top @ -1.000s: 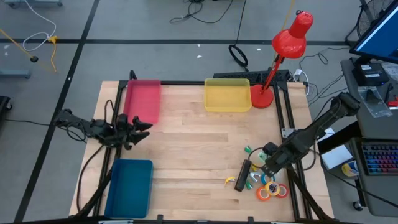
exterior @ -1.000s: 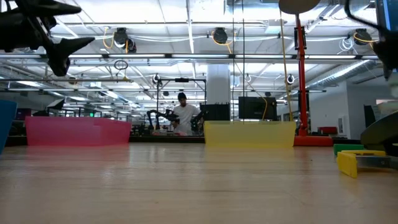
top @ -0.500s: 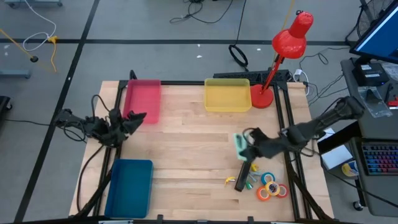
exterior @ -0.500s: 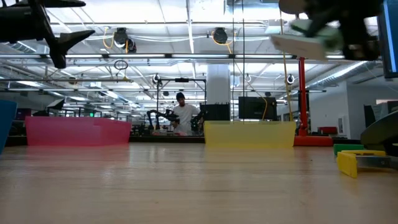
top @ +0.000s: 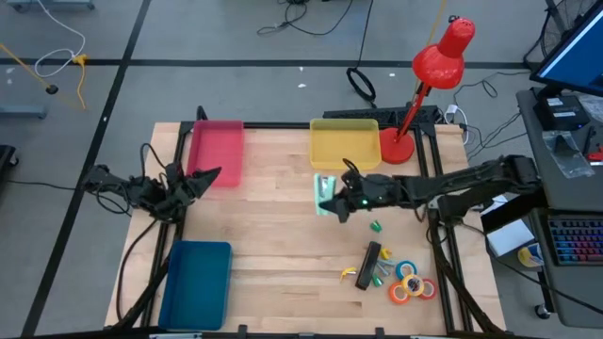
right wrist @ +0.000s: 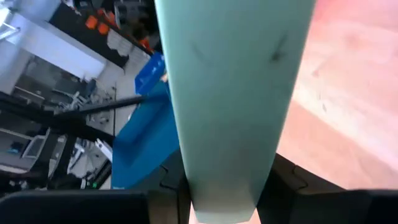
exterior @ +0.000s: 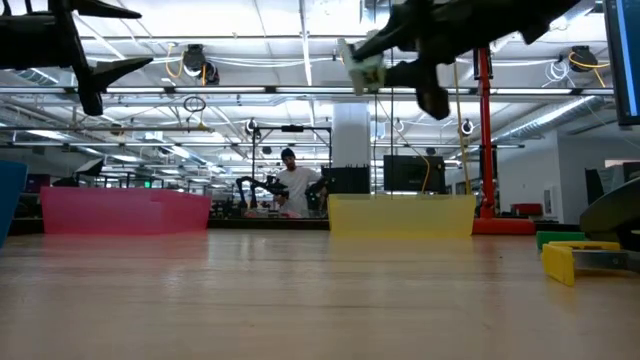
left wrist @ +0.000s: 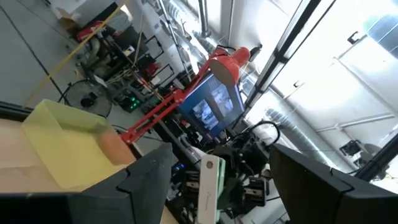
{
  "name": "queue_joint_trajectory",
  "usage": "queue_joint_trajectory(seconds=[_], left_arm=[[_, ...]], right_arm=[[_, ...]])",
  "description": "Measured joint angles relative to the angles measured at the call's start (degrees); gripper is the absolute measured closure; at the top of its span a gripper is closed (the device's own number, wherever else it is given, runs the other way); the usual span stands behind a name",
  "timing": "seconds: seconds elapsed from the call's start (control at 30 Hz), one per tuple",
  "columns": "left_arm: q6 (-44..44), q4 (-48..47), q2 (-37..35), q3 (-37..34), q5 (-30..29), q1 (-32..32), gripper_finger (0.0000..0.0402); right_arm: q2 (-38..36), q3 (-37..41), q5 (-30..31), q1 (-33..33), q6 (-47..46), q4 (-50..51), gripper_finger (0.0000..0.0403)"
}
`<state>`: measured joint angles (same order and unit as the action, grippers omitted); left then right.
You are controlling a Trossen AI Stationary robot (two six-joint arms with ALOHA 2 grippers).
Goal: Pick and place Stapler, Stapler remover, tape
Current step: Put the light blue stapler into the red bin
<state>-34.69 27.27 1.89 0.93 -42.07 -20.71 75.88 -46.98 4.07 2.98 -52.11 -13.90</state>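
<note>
My right gripper (top: 341, 200) is shut on a pale green stapler (top: 325, 195) and hangs above the table's middle, just on the near side of the yellow tray (top: 344, 143). The low view shows the stapler (exterior: 365, 62) high above the wood. Several tape rolls (top: 411, 283) in orange, blue, red and yellow lie flat near the right near corner. Beside them lies a black bar with a separate yellow thing next to it. My left gripper (top: 205, 176) is open and waits over the left edge, beside the pink tray (top: 216, 151). My right gripper pinches the stapler between its two fingers (right wrist: 166, 186), which sit on its long sides close to one end (right wrist: 224, 198). The fingers come level from the table's right and lie across it. The stapler is lifted clear, well above the table.
A blue tray (top: 196, 282) sits at the left near corner. A red desk lamp (top: 429, 75) stands at the far right corner beside the yellow tray. Small green bits (top: 375, 226) lie on the wood near the tape. Bare wood spans the middle.
My right gripper rose from the pile near the right near corner with the stapler in its fingers. It then swung toward the table's left and far edge, to a spot just short of the yellow tray. The stapler went from the table to lifted clear.
</note>
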Motion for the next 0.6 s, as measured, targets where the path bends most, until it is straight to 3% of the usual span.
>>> queue_joint_trajectory(seconds=[0.23,0.43,0.6], left_arm=[[-2.2,1.4,5.5,1.1,-1.8,0.0,0.0133],[-0.9,4.6,16.6,5.7,-3.8,0.0,0.0133],[3.9,4.5,28.4,13.5,-5.7,0.1,0.0133]], right_arm=[[6.2,-0.4,0.2,-2.5,1.4,-7.5,0.029],[11.0,-4.6,0.3,-4.0,5.6,-5.3,0.029],[12.4,-9.0,2.2,-5.3,12.6,3.4,0.029]])
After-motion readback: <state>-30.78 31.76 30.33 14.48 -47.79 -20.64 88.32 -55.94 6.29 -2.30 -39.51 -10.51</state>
